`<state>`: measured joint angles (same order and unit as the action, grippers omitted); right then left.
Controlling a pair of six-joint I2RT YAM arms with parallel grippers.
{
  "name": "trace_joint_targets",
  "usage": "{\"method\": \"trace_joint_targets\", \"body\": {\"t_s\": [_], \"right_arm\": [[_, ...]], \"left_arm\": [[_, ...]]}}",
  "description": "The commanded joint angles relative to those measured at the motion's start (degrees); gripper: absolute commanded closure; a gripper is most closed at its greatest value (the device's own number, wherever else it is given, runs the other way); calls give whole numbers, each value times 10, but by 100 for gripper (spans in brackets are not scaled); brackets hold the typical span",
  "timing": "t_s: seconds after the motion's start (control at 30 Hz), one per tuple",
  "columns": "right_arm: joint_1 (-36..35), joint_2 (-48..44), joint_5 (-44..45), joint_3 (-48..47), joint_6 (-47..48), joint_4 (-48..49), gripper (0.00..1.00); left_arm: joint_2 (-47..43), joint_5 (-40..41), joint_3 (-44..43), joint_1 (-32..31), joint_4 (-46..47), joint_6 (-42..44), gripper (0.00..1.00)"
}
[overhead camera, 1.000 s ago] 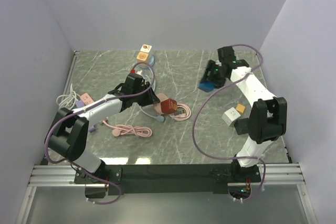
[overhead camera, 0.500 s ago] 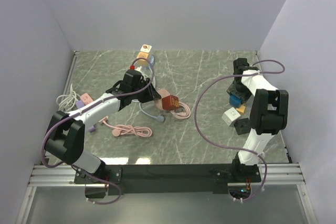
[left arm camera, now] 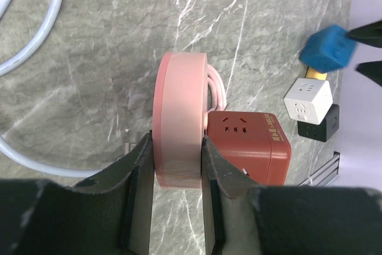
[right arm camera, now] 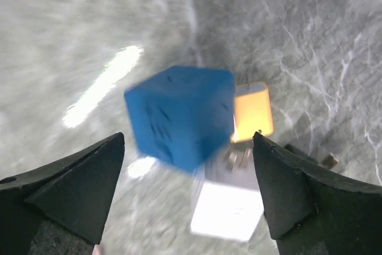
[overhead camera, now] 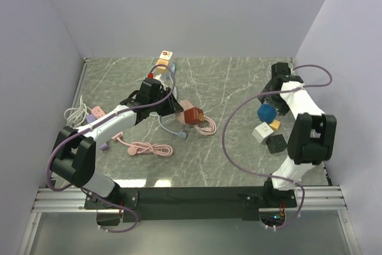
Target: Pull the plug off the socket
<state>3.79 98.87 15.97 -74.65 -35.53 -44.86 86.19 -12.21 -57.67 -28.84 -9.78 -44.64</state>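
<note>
Moved since the earlier frames: left gripper (left arm camera: 177, 141) has edged a little toward the far wall, while the right gripper (right arm camera: 188, 137) has swung from mid-table to the right side and let go of the blue cube (overhead camera: 265, 112). Item, far left: white cable coil (overhead camera: 74, 111) and lilac power strip (overhead camera: 95, 111), by the left wall. Item: pink cable (overhead camera: 149, 147), loose on the surface. Item: left gripper, clamped narrow on the pink plug (left arm camera: 179, 120), a round disc held edge-on between both fingers. Item: red socket cube (left arm camera: 248, 147), touching the plug's right face, the two apparently joined. Judgement: plug gripped but not yet drawn, and the socket now has no second hold, so it may drag along when pulled. Item: pale blue cable (overhead camera: 170, 126), looping near the socket. Item: orange socket (overhead camera: 164, 61), at the far edge. Item, right side: blue cube, just beside the white cube (overhead camera: 261, 131) and black cube (overhead camera: 276, 143). Item: right gripper, spread wide above the blue cube, holding nothing. Surface: grey-green marbled table (overhead camera: 239, 165), glossy, with light streaks. Room: plain pale walls (overhead camera: 179, 10) on three sides
</note>
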Motion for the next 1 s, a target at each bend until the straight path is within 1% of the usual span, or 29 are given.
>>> {"method": "trace_joint_targets", "body": {"t_s": [0.0, 0.03, 0.07, 0.1, 0.17, 0.2, 0.27, 0.3, 0.37, 0.43, 0.47, 0.6, 0.77, 0.97], "right_arm": [[0, -88, -27, -21, 5, -11, 5], [-5, -99, -42, -17, 12, -1, 5], [-25, -124, -92, -13, 23, 12, 5], [-35, -138, -119, -2, 48, 26, 5], [-79, -160, -186, 12, 70, 73, 5], [-123, -169, -243, 18, 84, 85, 4], [-156, -167, -309, 24, 81, 112, 4], [-188, -163, -361, 37, 73, 128, 4], [-222, -166, -392, 56, 68, 182, 4], [-264, -163, -406, 69, 67, 212, 3], [-274, -157, -420, 74, 63, 225, 3], [-320, -134, -415, 66, 73, 232, 2], [-353, -109, -413, 60, 83, 238, 2], [-370, -72, -398, 35, 86, 225, 1]], "left_arm": [[-20, -23, -40, 0, 32, -3, 99], [-20, -24, -40, 0, 33, -3, 99], [-18, -23, -42, 0, 34, -4, 99], [-17, -25, -44, 0, 33, -4, 99], [-10, -29, -47, 0, 32, -4, 99], [-9, -30, -48, 1, 32, -5, 99], [-7, -31, -49, 1, 35, -7, 99], [-8, -32, -49, 0, 35, -8, 99], [-8, -33, -49, 0, 38, -9, 99], [-7, -33, -50, 1, 37, -11, 99], [-8, -34, -48, 0, 39, -13, 99], [-14, -36, -43, 0, 46, -19, 99], [-21, -36, -39, 1, 45, -22, 99], [-29, -43, -40, 1, 52, -31, 99]]}}
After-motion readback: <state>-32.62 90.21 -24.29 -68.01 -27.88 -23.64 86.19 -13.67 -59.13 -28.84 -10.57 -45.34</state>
